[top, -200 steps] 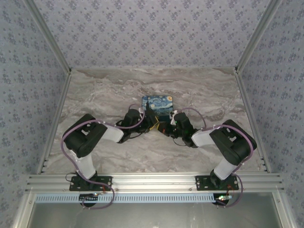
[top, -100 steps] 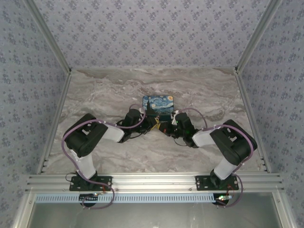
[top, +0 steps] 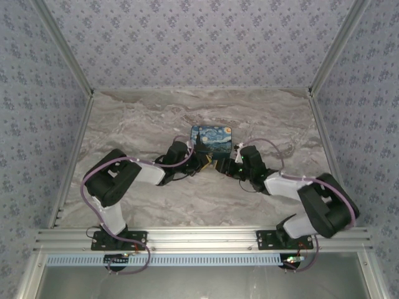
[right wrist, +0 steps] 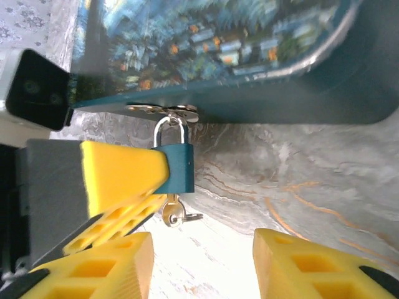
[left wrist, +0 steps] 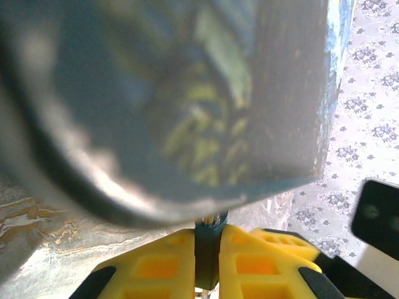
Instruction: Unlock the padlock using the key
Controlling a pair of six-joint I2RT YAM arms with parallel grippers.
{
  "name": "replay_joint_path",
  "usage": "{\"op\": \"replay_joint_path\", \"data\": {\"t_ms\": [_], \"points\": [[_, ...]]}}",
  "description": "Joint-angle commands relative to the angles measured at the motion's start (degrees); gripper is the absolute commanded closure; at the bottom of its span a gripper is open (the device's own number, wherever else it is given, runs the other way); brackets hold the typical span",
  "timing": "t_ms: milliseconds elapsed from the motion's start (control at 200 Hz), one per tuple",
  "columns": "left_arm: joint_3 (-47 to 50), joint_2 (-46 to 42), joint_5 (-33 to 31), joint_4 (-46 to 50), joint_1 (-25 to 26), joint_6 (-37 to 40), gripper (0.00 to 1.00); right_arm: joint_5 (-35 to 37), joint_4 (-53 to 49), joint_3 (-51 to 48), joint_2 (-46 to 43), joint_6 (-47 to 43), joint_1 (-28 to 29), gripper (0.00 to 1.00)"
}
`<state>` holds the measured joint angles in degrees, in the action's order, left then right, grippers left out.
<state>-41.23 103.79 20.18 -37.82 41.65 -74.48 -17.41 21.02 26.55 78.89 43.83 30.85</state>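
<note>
The padlock (right wrist: 179, 167), a small blue body with a silvery shackle, hangs from the hasp of the starry-night box (right wrist: 212, 43). The key (right wrist: 170, 211) sticks out of the padlock's underside with a small ring on its head. My left gripper (left wrist: 209, 227) is shut on the padlock (left wrist: 207, 252) body, and its yellow fingers (right wrist: 118, 168) reach in from the left in the right wrist view. My right gripper (right wrist: 202, 268) stands open just short of the key, with nothing between its fingers. From above, both grippers (top: 201, 161) (top: 225, 165) meet at the box's near edge.
The painted box (top: 212, 138) sits on the marble table (top: 143, 118) at mid-depth. Patterned walls and metal frame rails close in the back and both sides. Bare marble lies to either side of the arms.
My right gripper has opened and let go of the key, and its arm has swung out to the right. The left gripper has closed tighter on the padlock.
</note>
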Motion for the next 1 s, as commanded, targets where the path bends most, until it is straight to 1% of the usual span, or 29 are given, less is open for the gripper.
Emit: {"op": "replay_joint_path", "data": {"t_ms": [0,60,140,220,310,355,435,525,625,705,760,864,994], "points": [[-1.23,-2.44,1.07,1.86,0.34,0.22,0.89,6.25,-13.22,1.11,-7.42,-14.74,1.07,0.45],[-1.3,-2.69,1.08,2.12,0.31,-0.01,0.89,11.32,-15.96,0.82,-11.66,-19.93,3.18,0.4],[-1.47,-3.1,1.38,2.99,0.19,-0.01,0.89,19.12,-17.51,-0.51,-16.75,-25.63,7.84,0.35],[-1.61,-3.54,1.91,3.96,-0.09,0.04,0.89,28.44,-16.79,-2.42,-20.35,-29.35,13.71,0.33],[-1.56,-4.15,3.38,4.64,-0.96,0.03,0.89,39.3,-15.25,-4.47,-22.07,-33.33,21.17,0.33],[-1.7,-4.5,4.33,5.4,-1.53,0.35,0.89,44.31,-14.1,-5.16,-21.89,-34.94,24.71,0.32],[-2.25,-5.28,5.72,7.58,-2.31,1.4,0.92,53.29,-13.12,-5.54,-19.76,-36.1,30.1,0.31],[-2.85,-6.26,6.89,10.03,-3.0,2.47,0.94,61.86,-12.39,-5.19,-15.92,-38.12,35.33,0.32],[-2.92,-7.21,7.71,11.33,-3.74,2.74,0.94,69.65,-13.0,-4.1,-11.02,-39.58,40.28,0.34],[-3.22,-8.02,8.26,12.93,-4.09,3.17,0.94,73.95,-12.46,-3.79,-7.53,-41.0,43.17,0.32],[-3.58,-8.49,8.55,14.33,-4.21,3.73,0.94,75.95,-11.5,-3.52,-5.46,-41.73,44.19,0.29],[-3.69,-9.45,8.56,16.25,-4.3,4.25,0.95,76.01,-7.85,-3.25,-2.29,-44.81,44.45,0.27],[-3.97,-10.42,8.9,17.77,-4.33,4.43,0.95,75.06,-2.71,-3.44,0.0,-48.89,43.44,0.26]]}}
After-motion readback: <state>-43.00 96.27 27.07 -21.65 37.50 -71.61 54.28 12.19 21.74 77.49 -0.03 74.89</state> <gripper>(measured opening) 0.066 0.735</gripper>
